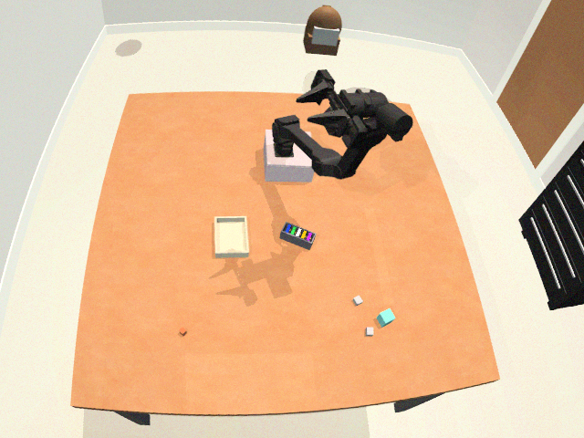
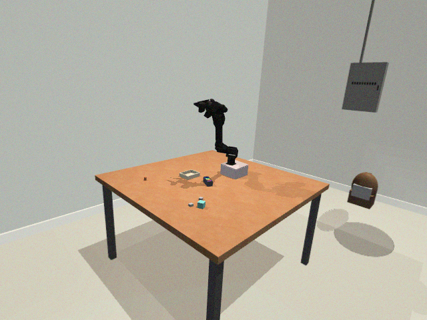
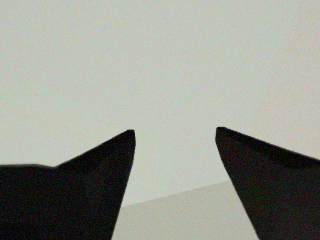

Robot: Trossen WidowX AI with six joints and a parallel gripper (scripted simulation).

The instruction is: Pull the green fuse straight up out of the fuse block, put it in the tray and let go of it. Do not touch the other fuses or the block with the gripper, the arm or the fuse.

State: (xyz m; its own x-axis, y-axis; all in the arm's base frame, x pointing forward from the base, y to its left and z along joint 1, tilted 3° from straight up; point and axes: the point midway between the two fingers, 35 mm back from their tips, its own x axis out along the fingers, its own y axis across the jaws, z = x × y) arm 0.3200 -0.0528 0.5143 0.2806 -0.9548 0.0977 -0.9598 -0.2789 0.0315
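The green fuse point(image 1: 293, 230) sits in the dark fuse block point(image 1: 296, 240) point(image 2: 208, 183), between the blue fuse point(image 1: 288, 228) and the white fuse point(image 1: 298, 232). A yellow fuse point(image 1: 304, 234) and a magenta fuse point(image 1: 309, 236) stand further along the row. In the exterior view the single fuses are too small to tell apart. The cream tray point(image 1: 231, 255) point(image 2: 189, 177) lies beside the block, to its left in the top view, with nothing in it. My gripper point(image 1: 302, 109) point(image 3: 175, 135) is open and empty, high above the table and away from the block.
The arm stands on a pale base box point(image 1: 288, 172) point(image 2: 234, 170). A turquoise cube point(image 1: 385, 317) point(image 2: 201, 204) and two small grey cubes point(image 1: 358, 300) point(image 1: 370, 331) lie beyond the block. A small orange-red cube point(image 1: 182, 331) point(image 2: 145, 179) lies apart from them on the tray's side.
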